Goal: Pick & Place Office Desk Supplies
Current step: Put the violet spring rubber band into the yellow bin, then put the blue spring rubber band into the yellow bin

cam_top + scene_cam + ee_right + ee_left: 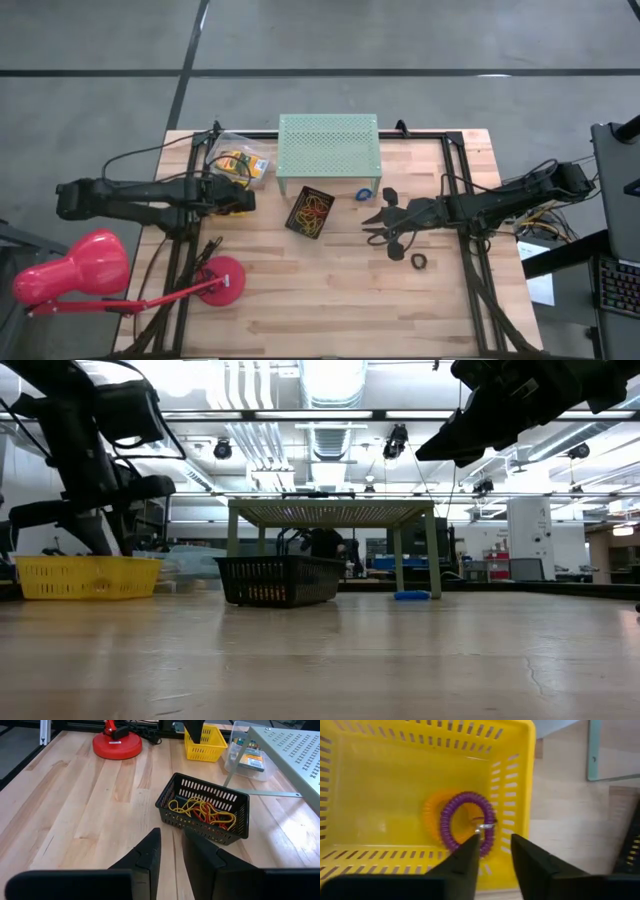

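Note:
My left gripper [495,847] is open and hovers over a yellow basket [520,780] near the table's left side [238,200]. A purple coiled band [465,822] and an orange one [431,810] lie on the basket's floor. My right gripper [172,842] is open and empty, raised above the table [376,218] to the right of a black basket [202,812]. Yellow, red and orange rubber bands [314,212] lie in that basket. A small blue ring roll [365,194] lies by the mint-green stand's leg. A black ring roll [419,261] lies on the bare wood.
The mint-green perforated stand [328,148] fills the far middle of the table. A clear container of yellow-orange printed boxes [240,160] sits to its left. The pink desk lamp [70,270] has its red base [222,280] at the near left. Bare wood lies near the front edge.

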